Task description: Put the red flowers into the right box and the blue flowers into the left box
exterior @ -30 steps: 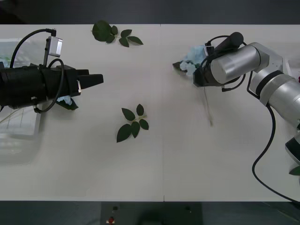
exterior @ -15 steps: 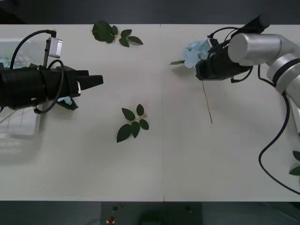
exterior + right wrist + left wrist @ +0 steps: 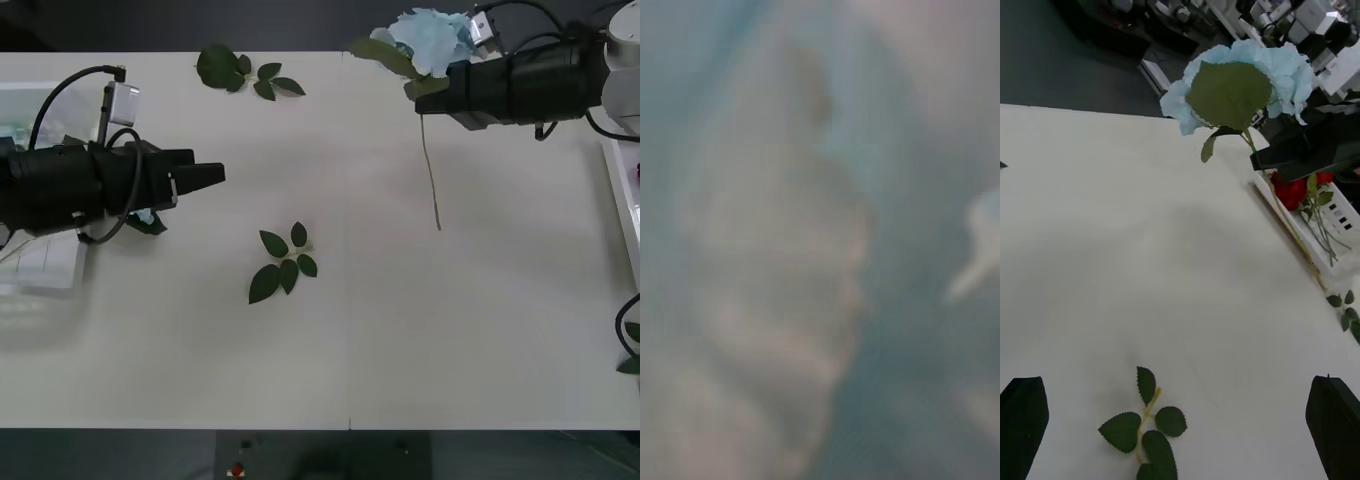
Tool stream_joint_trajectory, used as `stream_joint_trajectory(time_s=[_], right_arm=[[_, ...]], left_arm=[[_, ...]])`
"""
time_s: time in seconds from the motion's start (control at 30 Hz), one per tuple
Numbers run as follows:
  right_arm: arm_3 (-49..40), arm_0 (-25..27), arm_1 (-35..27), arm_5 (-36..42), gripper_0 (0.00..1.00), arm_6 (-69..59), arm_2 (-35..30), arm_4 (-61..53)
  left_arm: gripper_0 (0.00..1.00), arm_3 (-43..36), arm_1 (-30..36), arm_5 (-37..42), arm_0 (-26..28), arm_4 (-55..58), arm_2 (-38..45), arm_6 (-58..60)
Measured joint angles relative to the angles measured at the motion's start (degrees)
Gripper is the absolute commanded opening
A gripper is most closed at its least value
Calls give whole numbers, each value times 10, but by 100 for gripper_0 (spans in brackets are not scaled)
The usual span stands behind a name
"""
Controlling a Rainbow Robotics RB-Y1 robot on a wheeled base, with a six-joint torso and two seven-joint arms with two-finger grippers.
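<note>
No readable text or labels.

the left hand (image 3: 215,177) hangs open and level, the right hand (image 3: 428,92) clamped, raised high.

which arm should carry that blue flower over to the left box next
Right, at least to start: the right claw already holds the blue flower off the table. The left claw is open and sits beside the left box, well placed for a handover.

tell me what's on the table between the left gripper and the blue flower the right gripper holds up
Mostly bare tabletop. In the front view, the stretch from the left gripper to the blue flower is bare; a leaf sprig lies just below it.
</note>
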Motion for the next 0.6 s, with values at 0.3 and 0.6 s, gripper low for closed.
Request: stream_joint_trajectory(time_s=[0.3,0.6], right_arm=[[0,0,28,0,0,149,42,-170],[0,0,79,7,0,243,30,-226]], left_arm=[[100,4,-87,3,1,40,-37,0],[100,27,-208,3,2,45,-40,0]])
